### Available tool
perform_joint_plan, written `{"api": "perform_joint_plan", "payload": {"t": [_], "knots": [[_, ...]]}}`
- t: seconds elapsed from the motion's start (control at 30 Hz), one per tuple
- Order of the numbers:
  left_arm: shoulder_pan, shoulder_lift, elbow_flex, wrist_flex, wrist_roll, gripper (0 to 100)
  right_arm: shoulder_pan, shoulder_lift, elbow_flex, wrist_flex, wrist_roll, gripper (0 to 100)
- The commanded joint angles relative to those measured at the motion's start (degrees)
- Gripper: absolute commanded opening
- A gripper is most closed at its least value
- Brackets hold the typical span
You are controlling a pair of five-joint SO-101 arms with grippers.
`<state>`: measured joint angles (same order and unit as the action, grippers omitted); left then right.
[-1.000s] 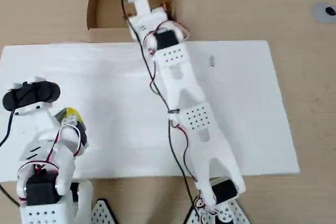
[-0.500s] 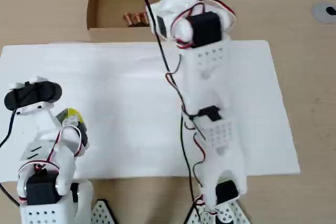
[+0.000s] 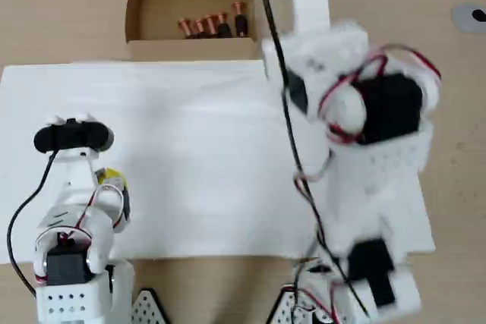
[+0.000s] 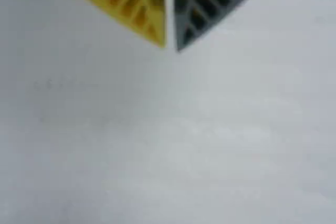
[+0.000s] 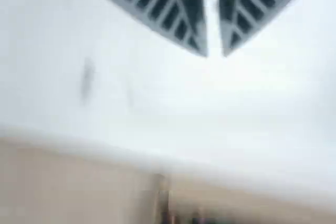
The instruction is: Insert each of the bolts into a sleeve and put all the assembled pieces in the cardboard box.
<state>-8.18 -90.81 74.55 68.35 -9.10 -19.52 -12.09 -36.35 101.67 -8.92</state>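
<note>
- Assembled pieces (image 3: 213, 26), copper-coloured bolts in sleeves, approx. five, lie in a row on the floor of the cardboard box (image 3: 137, 13). The box is far ahead of the left gripper (image 4: 169, 43), across the white sheet (image 3: 190, 157). It sits just beside the upper end of the right arm (image 3: 357, 134), on that arm's left.
- No loose bolt or sleeve shows on the sheet, so the job looks close to done. Can't tell if every bolt is fully seated.
- Risk 1: the right arm stands high and close to the box. A careless swing toward its left could clip the box wall, shove the box and jolt the pcs. They lie loose, so a bolt could slip out of its sleeve.
- Risk 2: red and black cables hang slack along the right arm. They could snag on a joint as it folds.
- Risk 3: the left gripper is low over the sheet. Any drag could catch or wrinkle it.
- Left arm (image 3: 72, 210): folded back near its base, gripper pointing down. Yellow and dark fingers are all but touching, w/ nothing between them.
- Right gripper (image 5: 214, 51): points down over the sheet near its edge, tan table (image 3: 456, 111) beyond. Fingers are nearly together w/ a slim gap, holding nothing.
</note>
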Motion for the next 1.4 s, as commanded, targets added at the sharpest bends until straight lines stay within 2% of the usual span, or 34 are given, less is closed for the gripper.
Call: {"api": "perform_joint_plan", "payload": {"t": [0.0, 0.33, 0.57, 0.67, 0.87, 1.1, 1.37], "knots": [[0.35, -0.48, -0.53, -0.97, 3.16, 1, 1.89, -13.14, 24.75, -2.02, -0.7, 0.9], [0.35, -0.48, 0.62, -0.53, 15.3, 1, 9.63, -38.99, 77.23, -22.68, -0.44, 0.9], [-4.04, -0.48, 1.32, 4.04, 19.16, 1, 10.33, -57.8, 105.89, -37.89, -0.26, 0.9], [-4.22, -0.48, 4.22, 4.75, 19.16, 1, 10.42, -65.98, 113.01, -40.97, -0.18, 0.9], [-4.31, -0.48, 13.36, 0.53, 19.16, 1, 10.42, -81.36, 124.18, -41.93, -0.18, 0.9], [-4.4, -0.48, 13.27, 0.7, 18.99, 1, 10.42, -97.98, 133.14, -41.58, -0.18, 0.9], [-4.31, -0.48, 13.27, 0.7, 18.9, 1, 10.42, -97.89, 133.05, -40.0, -0.26, 0.9]]}}
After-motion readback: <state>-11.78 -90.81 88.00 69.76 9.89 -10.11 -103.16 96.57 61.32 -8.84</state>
